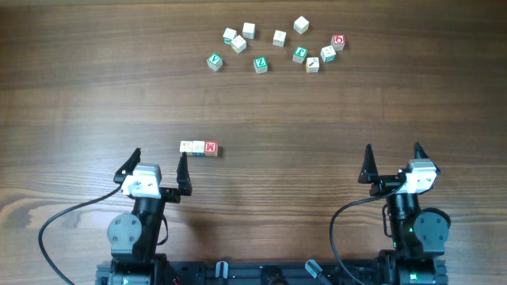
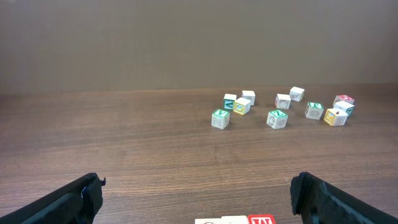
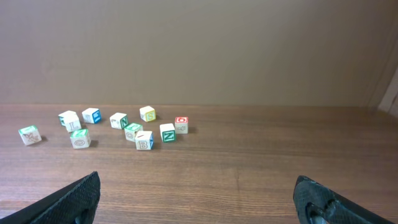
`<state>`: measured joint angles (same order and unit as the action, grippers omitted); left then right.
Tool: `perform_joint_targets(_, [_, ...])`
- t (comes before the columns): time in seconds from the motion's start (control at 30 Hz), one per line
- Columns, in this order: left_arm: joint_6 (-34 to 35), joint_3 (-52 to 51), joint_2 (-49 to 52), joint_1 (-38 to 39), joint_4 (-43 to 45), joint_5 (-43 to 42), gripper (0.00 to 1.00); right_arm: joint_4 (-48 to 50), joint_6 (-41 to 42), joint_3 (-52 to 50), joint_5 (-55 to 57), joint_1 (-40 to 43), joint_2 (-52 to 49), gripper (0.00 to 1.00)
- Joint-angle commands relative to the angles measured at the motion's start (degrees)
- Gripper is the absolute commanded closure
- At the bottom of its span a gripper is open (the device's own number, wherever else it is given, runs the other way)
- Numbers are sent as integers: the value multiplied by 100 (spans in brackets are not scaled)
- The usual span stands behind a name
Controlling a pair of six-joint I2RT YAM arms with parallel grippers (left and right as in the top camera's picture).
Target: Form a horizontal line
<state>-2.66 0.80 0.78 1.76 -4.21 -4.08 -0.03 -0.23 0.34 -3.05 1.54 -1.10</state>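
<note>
Three pale wooden letter cubes lie side by side in a touching horizontal row (image 1: 199, 148) on the table; the rightmost shows a red "M" face (image 1: 211, 148). The row's top edge shows at the bottom of the left wrist view (image 2: 235, 220). My left gripper (image 1: 157, 168) is open and empty, just below and left of the row. My right gripper (image 1: 394, 161) is open and empty at the lower right, far from the row. The blue and brown marks on the other two cubes are too small to tell.
A loose cluster of several letter cubes (image 1: 277, 45) lies at the table's far side, including green-lettered cubes (image 1: 215, 61) and a cube with a red round letter (image 1: 338, 41). The cluster also shows in the left wrist view (image 2: 280, 109) and the right wrist view (image 3: 124, 127).
</note>
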Motion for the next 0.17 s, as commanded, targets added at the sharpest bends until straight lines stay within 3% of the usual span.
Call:
perform_joint_targets(0.0, [37, -46, -39, -37, -4, 98, 0, 13, 63, -4, -85, -35, 68, 0])
perform_joint_targets(0.13, [37, -46, -39, -37, -4, 98, 0, 13, 63, -4, -85, -35, 68, 0])
